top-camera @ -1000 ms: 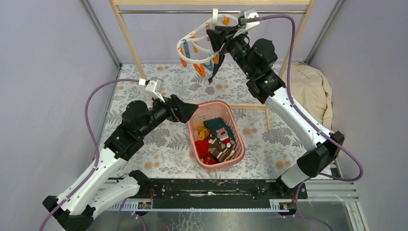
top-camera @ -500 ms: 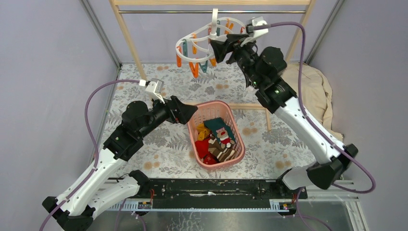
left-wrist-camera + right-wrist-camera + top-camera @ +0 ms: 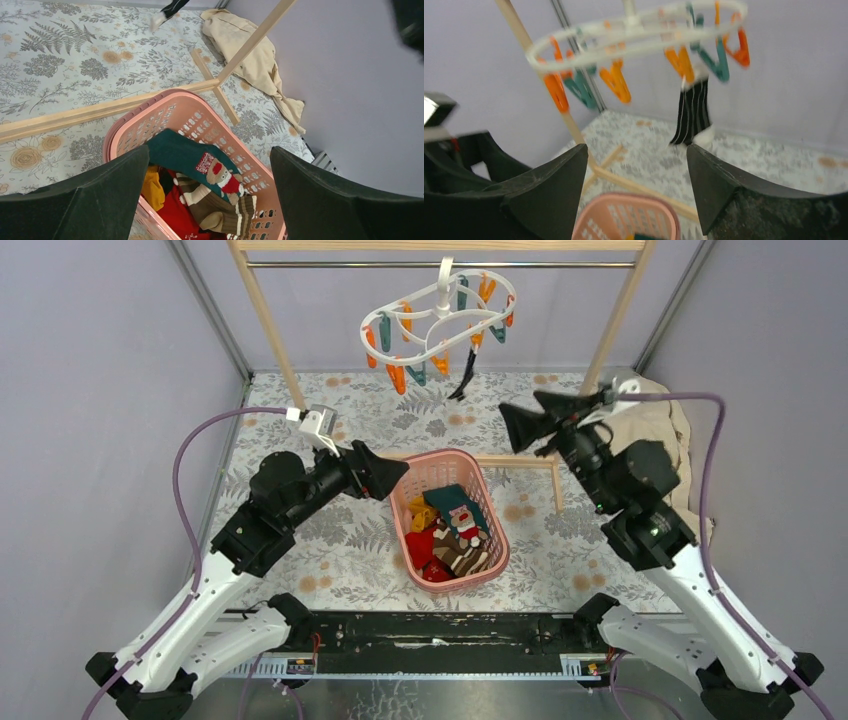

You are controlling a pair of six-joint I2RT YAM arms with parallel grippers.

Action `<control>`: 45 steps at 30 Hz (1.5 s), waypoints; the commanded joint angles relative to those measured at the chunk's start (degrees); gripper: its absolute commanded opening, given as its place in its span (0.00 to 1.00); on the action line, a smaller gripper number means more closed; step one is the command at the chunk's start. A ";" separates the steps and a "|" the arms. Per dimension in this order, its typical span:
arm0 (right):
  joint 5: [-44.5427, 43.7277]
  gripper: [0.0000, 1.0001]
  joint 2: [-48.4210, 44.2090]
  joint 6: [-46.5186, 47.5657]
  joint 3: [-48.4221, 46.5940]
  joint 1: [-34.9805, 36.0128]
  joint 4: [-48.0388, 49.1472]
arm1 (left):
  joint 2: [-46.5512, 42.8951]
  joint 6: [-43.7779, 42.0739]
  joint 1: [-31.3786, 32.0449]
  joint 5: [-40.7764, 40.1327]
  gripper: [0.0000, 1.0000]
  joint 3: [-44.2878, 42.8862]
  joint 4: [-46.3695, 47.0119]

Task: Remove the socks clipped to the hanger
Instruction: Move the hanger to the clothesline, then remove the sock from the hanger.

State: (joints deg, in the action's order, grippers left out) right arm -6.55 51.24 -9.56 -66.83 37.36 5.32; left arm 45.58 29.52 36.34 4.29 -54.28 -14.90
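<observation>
The white oval hanger with orange and teal clips hangs from the rack's rail; it also shows in the right wrist view. One black sock is still clipped to it and dangles. Several socks, teal, brown-and-white striped, mustard and red, lie in the pink basket. My right gripper is open and empty, below and right of the hanger. My left gripper is open and empty over the basket's left rim.
The tall wooden rack has a left post and a base bar lying behind the basket. A beige cloth is heaped at the right wall, beside my right arm. The floor mat has a fern print.
My right gripper has pulled back from the hanger, down and to the right, with nothing in it. The hanger has swung back level. The left arm has not moved.
</observation>
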 commanded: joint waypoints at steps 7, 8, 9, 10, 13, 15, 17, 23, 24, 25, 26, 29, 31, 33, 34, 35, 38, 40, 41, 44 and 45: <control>-6.16 0.97 -2.94 -2.09 21.18 0.32 4.19 | -1.55 1.85 0.13 1.81 0.99 -0.91 -1.85; -6.46 0.99 -2.38 -1.98 22.05 0.33 5.22 | -1.82 2.00 0.14 1.71 0.99 -0.61 -1.70; -6.44 1.00 -1.82 -1.89 23.28 0.30 7.37 | -2.06 2.15 0.09 1.67 0.99 -0.30 -1.32; -6.25 1.00 -1.32 -1.75 24.65 0.26 10.70 | -2.18 2.25 0.09 1.60 0.99 0.12 -1.02; -7.21 1.00 1.11 -1.71 27.09 0.30 17.07 | -1.92 2.39 0.14 1.82 0.99 0.58 -0.68; -8.58 0.99 4.03 -1.86 27.35 0.29 20.19 | -1.60 2.32 0.13 1.82 0.99 0.81 -0.60; -8.76 0.99 7.48 -1.88 27.15 0.30 23.61 | -1.49 2.17 0.14 1.86 0.99 1.05 -0.43; -4.38 0.99 16.77 -0.89 25.16 0.28 32.59 | -1.89 1.87 0.07 1.43 0.99 1.76 -0.15; -4.14 0.99 17.99 -0.83 24.67 0.29 33.54 | -1.94 1.78 0.13 1.29 0.99 1.88 -0.18; -4.17 0.99 19.11 -0.89 23.93 0.33 34.05 | -1.92 1.71 0.17 1.28 0.99 2.02 -0.08; -4.37 0.99 20.14 -0.90 23.27 0.30 34.32 | -1.89 1.64 0.14 1.20 0.99 2.09 -0.01; -6.63 1.00 22.71 -1.17 21.61 0.31 35.21 | -1.74 1.43 0.12 1.17 0.99 2.33 0.16; -9.80 1.00 24.13 -1.29 20.62 0.33 35.58 | -1.65 1.18 0.14 1.00 0.99 2.51 0.26; -13.42 1.00 25.46 -1.28 19.28 0.32 35.36 | -1.56 0.92 0.11 0.83 0.99 2.55 0.47; -15.03 1.00 26.27 -1.26 18.49 0.34 35.04 | -1.55 0.78 0.12 0.83 0.99 2.66 0.46; -16.39 1.00 27.03 -1.06 17.69 0.31 34.99 | -1.42 0.57 0.09 0.66 0.99 2.64 0.45; -18.76 1.00 29.96 -0.24 14.75 0.32 34.99 | -1.21 0.08 0.09 0.21 0.99 2.75 0.38; -20.67 1.00 32.38 0.22 12.12 0.27 34.20 | -0.96 -0.22 0.12 -0.06 0.99 2.81 0.37; -21.06 0.97 33.51 0.41 10.76 0.30 33.29 | -0.88 -0.31 0.12 -0.10 0.99 2.85 0.43; -19.81 0.56 34.55 0.71 8.79 0.28 32.15 | -0.56 -0.51 0.13 -0.08 0.99 3.08 0.47; -18.91 0.40 34.12 0.57 9.36 0.26 32.28 | -0.50 -0.59 0.14 0.00 0.99 3.17 0.46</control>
State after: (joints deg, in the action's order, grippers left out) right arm -23.55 85.97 -9.69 -54.65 37.39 36.05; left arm 44.95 30.50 36.34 5.08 -51.75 -17.12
